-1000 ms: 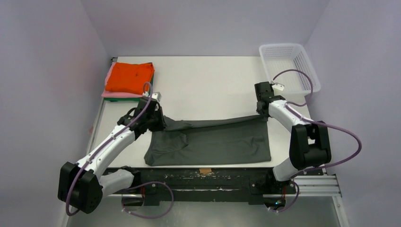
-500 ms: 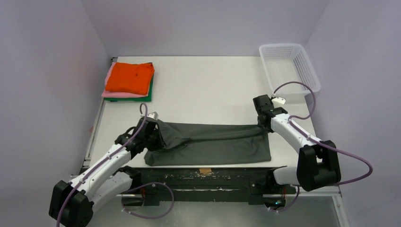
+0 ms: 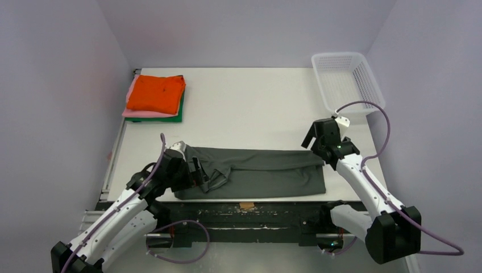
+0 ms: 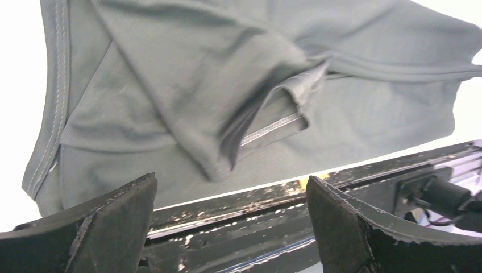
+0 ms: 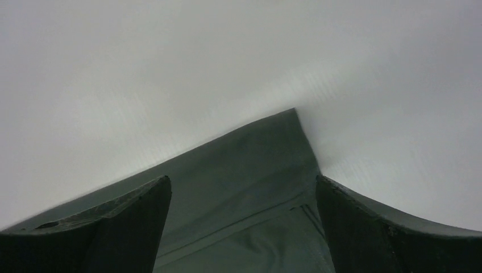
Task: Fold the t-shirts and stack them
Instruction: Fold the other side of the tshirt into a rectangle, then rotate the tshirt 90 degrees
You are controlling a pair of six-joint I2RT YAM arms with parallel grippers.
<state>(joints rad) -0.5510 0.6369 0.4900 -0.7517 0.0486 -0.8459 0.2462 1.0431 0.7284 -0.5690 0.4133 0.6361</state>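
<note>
Two pairs of jaws spread wide, empty; dark grey t-shirt (image 3: 267,170) lies folded lengthwise on table (image 3: 256,108).

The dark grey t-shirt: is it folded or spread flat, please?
Folded: the dark grey t-shirt lies as a long doubled band, one layer over another.

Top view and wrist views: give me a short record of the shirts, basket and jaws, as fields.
grey t-shirt: folded lengthwise, lying at near edge of table
left jaws: open, over sleeve end, holding nothing
right jaws: open, over shirt's far right corner, holding nothing
stack: orange over pink and green, far left
basket: white mesh, far right
</note>
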